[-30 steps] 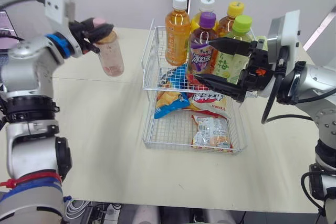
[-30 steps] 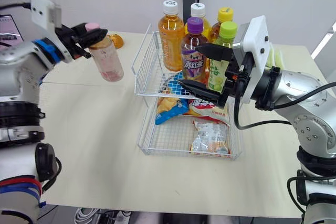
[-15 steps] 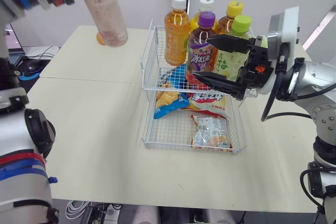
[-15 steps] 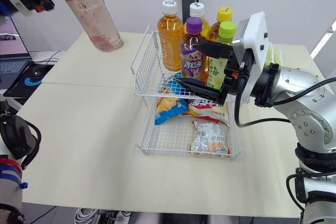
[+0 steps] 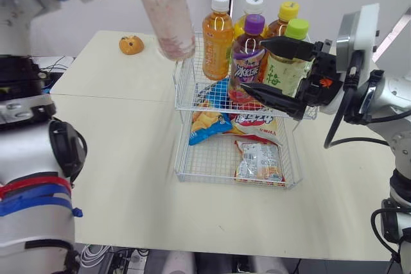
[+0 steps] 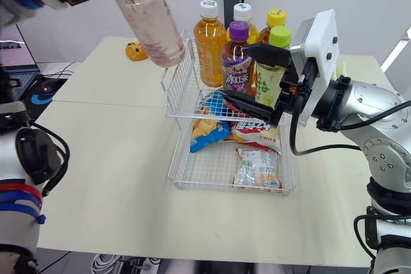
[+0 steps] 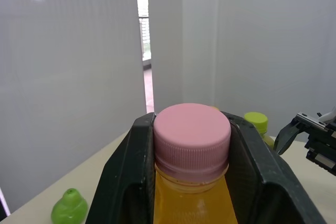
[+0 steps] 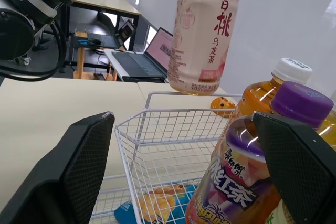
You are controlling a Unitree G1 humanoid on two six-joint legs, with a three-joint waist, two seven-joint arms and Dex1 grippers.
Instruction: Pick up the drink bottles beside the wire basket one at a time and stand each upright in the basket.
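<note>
Hanging from the left gripper (image 7: 192, 145), whose black fingers (image 7: 126, 177) pinch the neck just under its pink cap (image 7: 192, 124), a peach tea bottle (image 5: 168, 14) tilts in mid-air. Its base is close to the left rim of the wire basket (image 5: 182, 85), not yet inside. The right gripper (image 5: 253, 63) has its two fingers spread wide and clasps nothing. They reach across the front of the purple-capped bottle (image 5: 247, 49), which stands in the upper tier with an orange-coloured bottle (image 5: 217, 36), a green-capped bottle (image 5: 286, 62) and two more behind. Snack packets (image 5: 257, 162) lie on the lower tier.

The danger appears to lie in the descent. Held only at the neck and leaning, the peach tea bottle could catch its base on the wire rim, or swing into the orange-coloured bottle and topple it. The free floor of the tier looks to be on its left side, so a drift to the right would risk a knock. The spread right gripper is also close enough to the row to nudge the purple-capped bottle if it shifts.

The carried bottle's label reads 白桃 above 乌龙茶. The purple-capped bottle's label appears to read 冰红茶.
</note>
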